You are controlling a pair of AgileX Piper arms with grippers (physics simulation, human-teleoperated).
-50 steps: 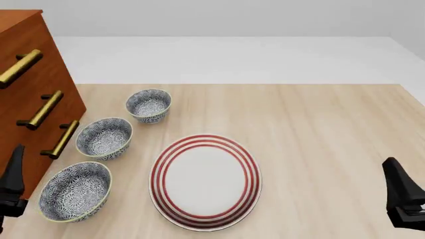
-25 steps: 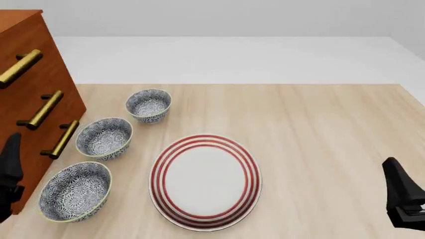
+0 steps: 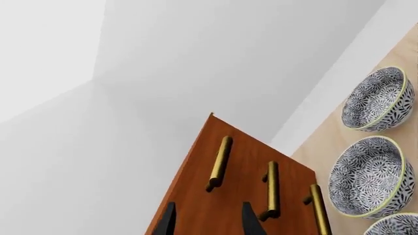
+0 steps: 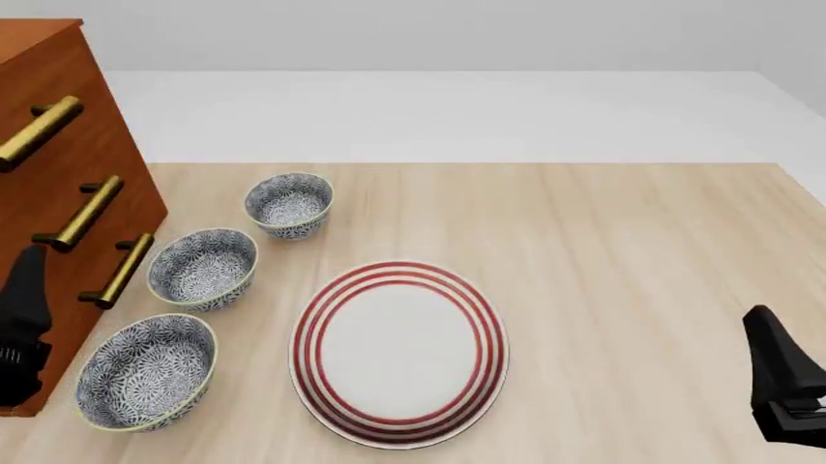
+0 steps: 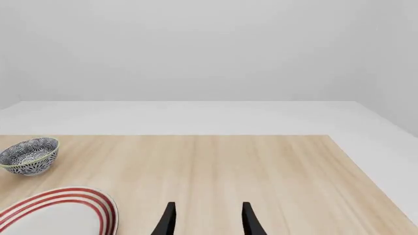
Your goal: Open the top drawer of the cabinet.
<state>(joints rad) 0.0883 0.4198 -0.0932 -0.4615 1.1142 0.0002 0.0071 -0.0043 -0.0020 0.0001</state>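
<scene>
the tall reddish-brown wooden cabinet [image 4: 58, 174] stands at the far left of the light wooden table [image 4: 620, 271], cut off by the front view's edge, so only its face with three brass bar handles shows there. the left wrist view shows more of that face: the top drawer [image 3: 202, 171], shut flush with the front, with its brass bar handle [image 3: 220, 163] ahead of the left gripper [image 3: 207, 219], whose two dark fingertips stand apart with nothing between them and clear of the handle. in the front view the left gripper [image 4: 23, 324] is a dark shape against the cabinet's lower front, beside the lowest handle, its opening not readable there.

the right gripper [image 5: 207, 218] shows in its own wrist view with fingers parted over bare table, holding nothing; the front view catches only its dark body at the right edge.

three blue-and-white patterned bowls [image 4: 203, 268] sit in a row beside the cabinet, and a white plate with red rings [image 4: 398, 350] lies near the table's middle. beyond the table lie a pale grey floor and plain grey walls.
</scene>
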